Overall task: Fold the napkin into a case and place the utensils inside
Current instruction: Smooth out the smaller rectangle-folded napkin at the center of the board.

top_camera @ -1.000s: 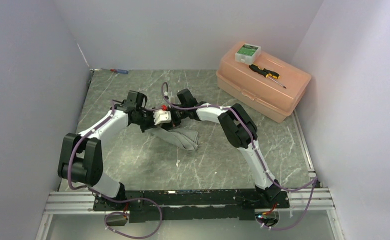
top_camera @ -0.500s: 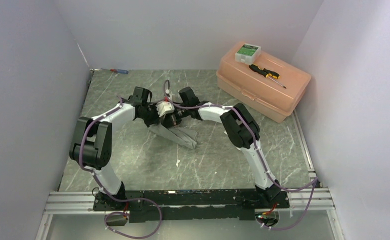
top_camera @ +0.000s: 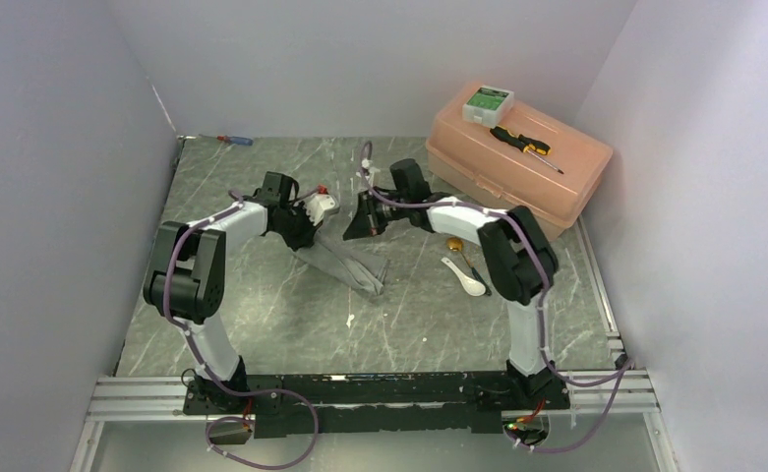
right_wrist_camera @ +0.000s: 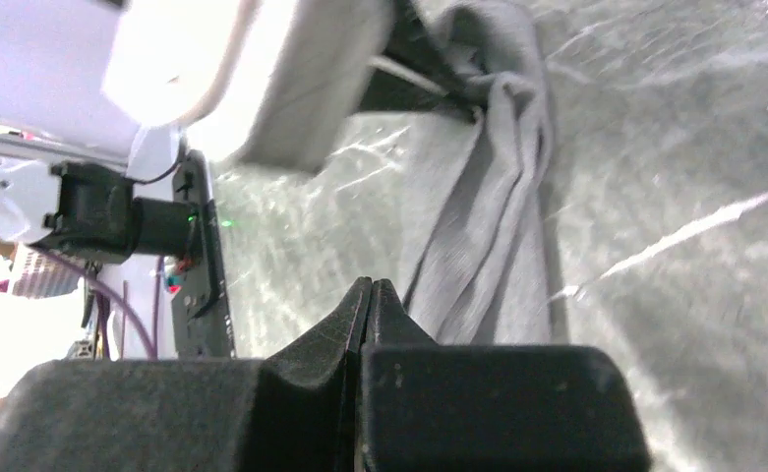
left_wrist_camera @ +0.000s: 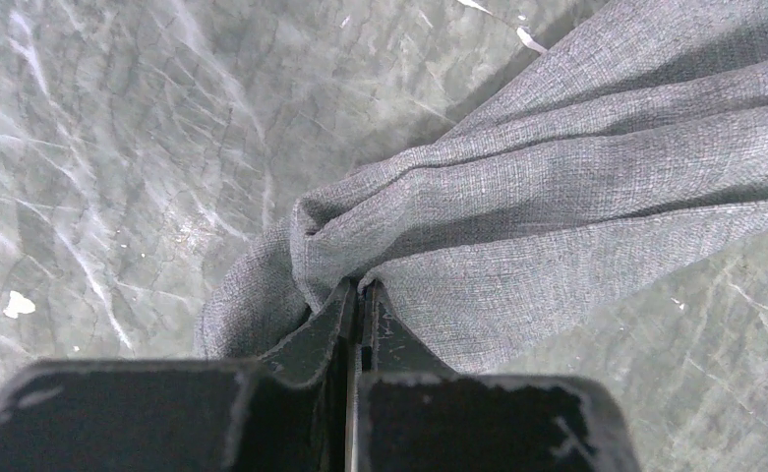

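Note:
The grey napkin point(top_camera: 352, 265) lies bunched in a long strip on the marble table point(top_camera: 262, 295), running from my left gripper toward the near right. My left gripper point(top_camera: 304, 242) is shut on a gathered fold at its far-left end; in the left wrist view the cloth point(left_wrist_camera: 517, 187) fans out from the fingertips point(left_wrist_camera: 360, 287). My right gripper point(top_camera: 354, 230) is shut with nothing between its fingers, just above the napkin point(right_wrist_camera: 488, 226) and apart from it. The gold-bronze spoon point(top_camera: 455, 244) and the white spoon point(top_camera: 467, 276) lie right of the napkin, beside the right arm.
A peach plastic box point(top_camera: 557, 187) stands at the back right with a green-and-white packet point(top_camera: 488, 101) and a black-and-yellow screwdriver point(top_camera: 525, 146) on its lid. A red-and-blue screwdriver point(top_camera: 234, 141) lies at the back left. Walls close in both sides.
My right arm has swung right, away from the left gripper, uncovering the two spoons. The left gripper stays shut on the napkin, whose far end has shifted slightly left.

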### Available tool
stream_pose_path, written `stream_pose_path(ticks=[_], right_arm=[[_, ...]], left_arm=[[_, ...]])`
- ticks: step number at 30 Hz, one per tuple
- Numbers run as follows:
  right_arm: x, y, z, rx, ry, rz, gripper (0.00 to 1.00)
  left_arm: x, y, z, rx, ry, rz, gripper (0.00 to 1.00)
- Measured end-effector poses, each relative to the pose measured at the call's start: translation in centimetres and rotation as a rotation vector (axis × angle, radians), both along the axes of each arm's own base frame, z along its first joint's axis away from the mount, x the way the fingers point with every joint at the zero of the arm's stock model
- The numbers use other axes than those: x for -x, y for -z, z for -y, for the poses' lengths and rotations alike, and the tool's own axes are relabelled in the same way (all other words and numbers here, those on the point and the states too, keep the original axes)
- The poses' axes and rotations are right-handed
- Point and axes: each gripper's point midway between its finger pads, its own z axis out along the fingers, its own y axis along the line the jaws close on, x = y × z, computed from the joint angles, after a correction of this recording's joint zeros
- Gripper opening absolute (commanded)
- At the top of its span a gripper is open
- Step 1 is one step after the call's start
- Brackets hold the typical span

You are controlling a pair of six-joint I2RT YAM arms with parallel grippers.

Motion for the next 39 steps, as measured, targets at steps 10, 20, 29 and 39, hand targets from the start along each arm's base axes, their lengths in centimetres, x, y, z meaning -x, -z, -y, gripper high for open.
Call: stream_pose_path(ticks=[10, 20, 29, 39], right_arm=[[8.0, -0.4, -1.2, -0.045, -0.128, 0.051, 0.00], [6.4, 5.3, 1.2, 0.071, -0.056, -0.017, 0.00], [3.0, 2.2, -2.4, -0.007, -0.001, 0.039, 0.00], [1.4, 2.7, -6.1, -0.065, 0.022, 0.016, 0.00]], left_arm=[[-0.2, 0.4, 0.2, 0.021, -0.060, -0.043, 0.03], [-0.4, 0.5, 0.4, 0.048, -0.147, -0.091, 0.15], [-0.5, -0.2, 0.9, 0.104, -0.270, -0.163, 0.27], [-0.6, -0.3, 0.3, 0.133, -0.382, -0.216, 0.29]])
